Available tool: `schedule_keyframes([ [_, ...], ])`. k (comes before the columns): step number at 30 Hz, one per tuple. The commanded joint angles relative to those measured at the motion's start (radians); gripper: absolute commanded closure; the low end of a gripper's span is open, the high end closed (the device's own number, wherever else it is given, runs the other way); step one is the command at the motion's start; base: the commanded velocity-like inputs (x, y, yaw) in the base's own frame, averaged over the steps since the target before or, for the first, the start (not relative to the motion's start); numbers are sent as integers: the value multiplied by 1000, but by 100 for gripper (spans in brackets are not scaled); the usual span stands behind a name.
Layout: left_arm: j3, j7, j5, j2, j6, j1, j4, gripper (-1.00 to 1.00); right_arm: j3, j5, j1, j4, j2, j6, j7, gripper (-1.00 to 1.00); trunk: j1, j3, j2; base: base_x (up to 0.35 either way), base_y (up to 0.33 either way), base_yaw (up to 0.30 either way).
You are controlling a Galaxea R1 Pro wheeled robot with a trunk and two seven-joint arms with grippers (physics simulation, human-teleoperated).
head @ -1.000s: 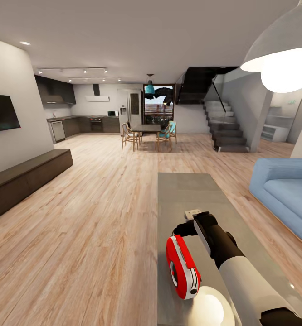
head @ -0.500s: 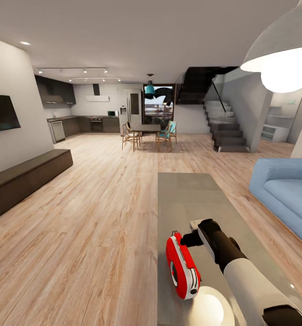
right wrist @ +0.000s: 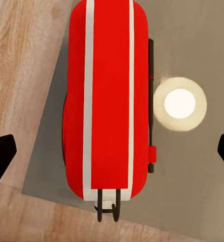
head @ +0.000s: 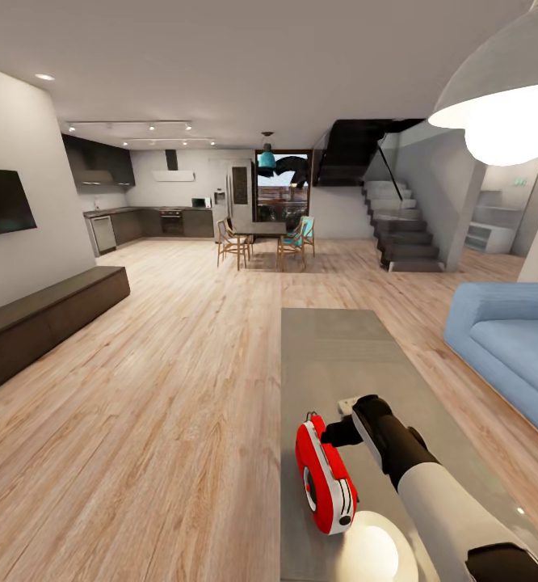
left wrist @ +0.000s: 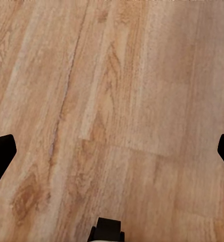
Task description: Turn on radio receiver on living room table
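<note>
The red radio receiver [head: 324, 477] stands on the grey-beige coffee table [head: 334, 347], near its close left edge, face with the round dial turned left. My right gripper [head: 331, 432] hovers above the radio, clear of it. In the right wrist view the radio [right wrist: 107, 101] lies straight below the right gripper [right wrist: 112, 151], whose black fingertips [right wrist: 1, 154] stand wide apart, open, nothing held. The thin antenna runs along one side of the radio. My left gripper [left wrist: 112, 151] hangs open over the wood plank floor [left wrist: 112, 75].
A blue sofa [head: 511, 339] sits right of the table. A dark low bench cabinet [head: 43, 319] and a wall TV [head: 2, 202] line the left wall. A white pendant lamp [head: 503, 97] hangs at upper right; its glare [head: 374, 550] shines on the tabletop. Dining chairs [head: 265, 238] and stairs [head: 406, 234] stand far back.
My right gripper has dropped slightly and come closer to the radio's far end over the last second. The radio has stayed put.
</note>
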State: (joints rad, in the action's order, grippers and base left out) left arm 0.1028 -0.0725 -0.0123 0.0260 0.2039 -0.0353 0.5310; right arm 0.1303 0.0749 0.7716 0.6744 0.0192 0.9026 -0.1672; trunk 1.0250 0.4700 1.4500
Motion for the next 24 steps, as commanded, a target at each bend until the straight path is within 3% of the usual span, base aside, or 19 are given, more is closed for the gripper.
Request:
schedule_keyframes([
  [1,0,0,0,0,0,0,0,-100,0,0,0,-1,0,0,-1,-100,0,0,0,0,0,0],
  [8,0,0,-1,2,0,0,1,-100,0,0,0,-3,1,-6,-6,-100,0,0,0,0,0,0],
  [24,0,0,-2,3,3,0,1,-100,-1,3,0,-6,1,-7,-9,-100,61,50,112,0,0,0],
])
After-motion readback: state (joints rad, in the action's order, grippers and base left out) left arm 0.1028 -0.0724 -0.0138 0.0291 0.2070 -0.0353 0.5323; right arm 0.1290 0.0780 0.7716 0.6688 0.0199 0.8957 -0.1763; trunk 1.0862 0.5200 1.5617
